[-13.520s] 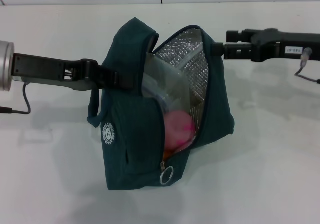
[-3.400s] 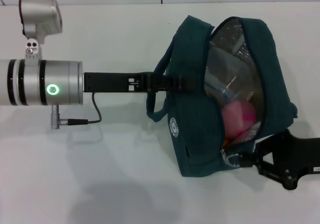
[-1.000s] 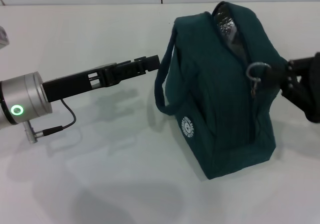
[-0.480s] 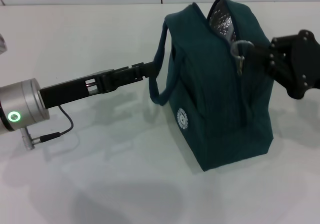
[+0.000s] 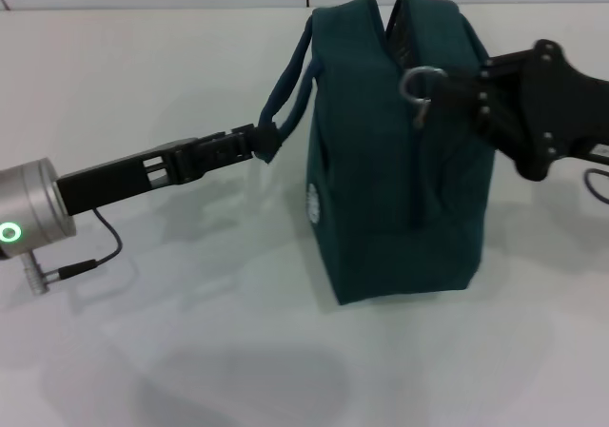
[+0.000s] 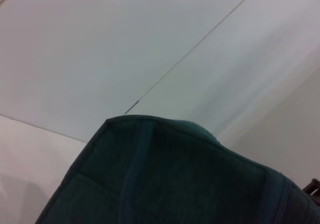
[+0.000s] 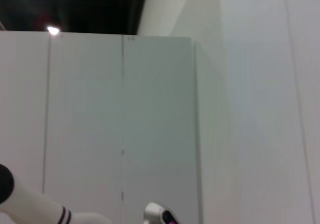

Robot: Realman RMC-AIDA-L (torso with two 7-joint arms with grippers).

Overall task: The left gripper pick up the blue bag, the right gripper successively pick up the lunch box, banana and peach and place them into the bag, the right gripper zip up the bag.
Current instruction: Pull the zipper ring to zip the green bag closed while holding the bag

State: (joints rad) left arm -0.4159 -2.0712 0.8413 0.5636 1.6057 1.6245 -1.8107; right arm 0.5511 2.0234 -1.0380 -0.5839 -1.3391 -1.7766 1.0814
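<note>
We see the white desk carrying the dark teal bag, upright and nearly zipped. The right end effector at its top is clenched on the zipper's ring pull. The left end effector is open at the bag's strap, beside the bag

Dark teal bag, white emblem

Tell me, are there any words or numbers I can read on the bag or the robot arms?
None can be read.
Round white logo patch on the blue bag: seen edge-on, too small to read.
Left gripper and right gripper: no readable label shows.
</note>
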